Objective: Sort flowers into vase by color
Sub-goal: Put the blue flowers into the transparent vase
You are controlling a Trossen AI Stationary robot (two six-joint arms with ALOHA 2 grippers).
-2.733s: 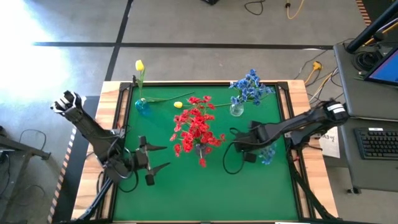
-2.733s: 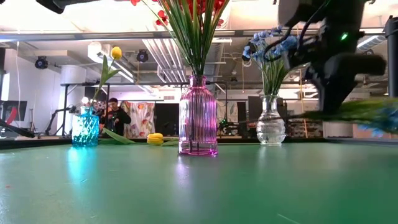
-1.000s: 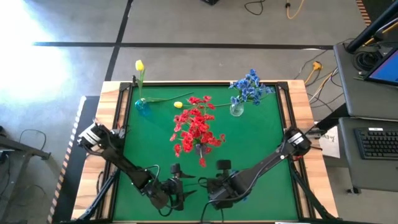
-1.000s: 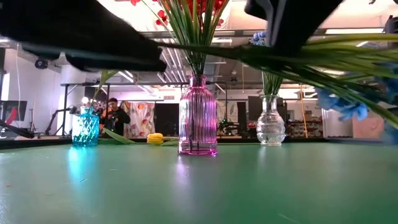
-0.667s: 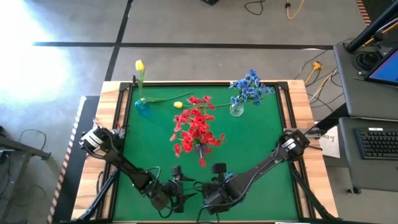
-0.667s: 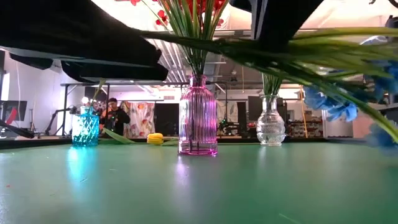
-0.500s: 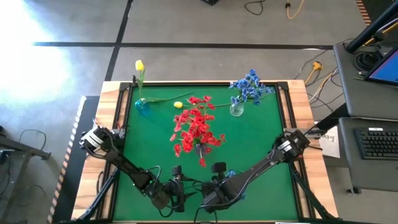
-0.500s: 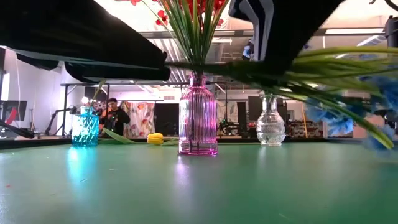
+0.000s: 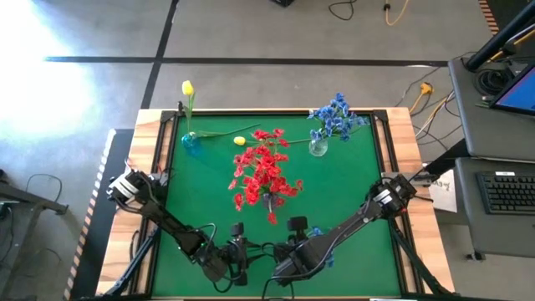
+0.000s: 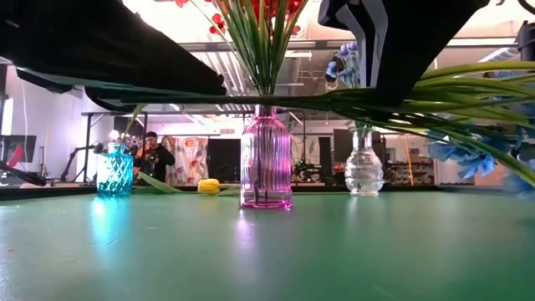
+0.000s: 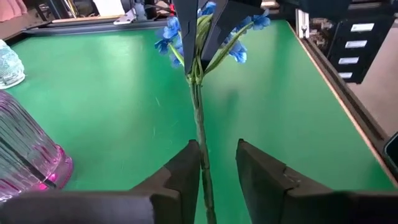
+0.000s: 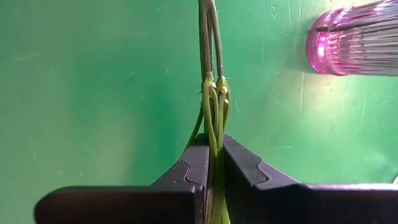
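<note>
Near the table's front edge, my right gripper (image 9: 289,261) is shut on a blue flower sprig (image 9: 318,237). The sprig's bare stem (image 11: 200,124) reaches toward my left gripper (image 11: 217,168), which is open with a narrow gap. The stem passes between those fingers, close to one of them. Red flowers (image 9: 263,171) stand in a pink vase (image 10: 266,159). More blue flowers (image 9: 336,117) stand in a clear vase (image 10: 364,163). A yellow tulip (image 9: 187,88) stands in a teal vase (image 10: 114,171). Another yellow bud (image 9: 240,140) lies on the table. My left gripper has the stem running along the inner side of one finger (image 11: 186,171); I cannot tell whether it touches. My right gripper pinches the sprig between its two fingers where the green leaves join the stem (image 12: 213,127). It comes from above, pointing steeply down and across the stem. The sprig hangs about level, clear of the table.
The three vases stand along the table's far half, the pink one (image 9: 269,199) nearest to both grippers. The green mat (image 9: 351,209) lies bare right of the pink vase. A wooden rim (image 9: 134,209) frames the table.
My left gripper's fingers have drawn together around the stem and the hand has moved down and across. My right gripper has tipped a little with the blue sprig, whose leaves and blossoms have swung slightly; the stem stays off the table.
</note>
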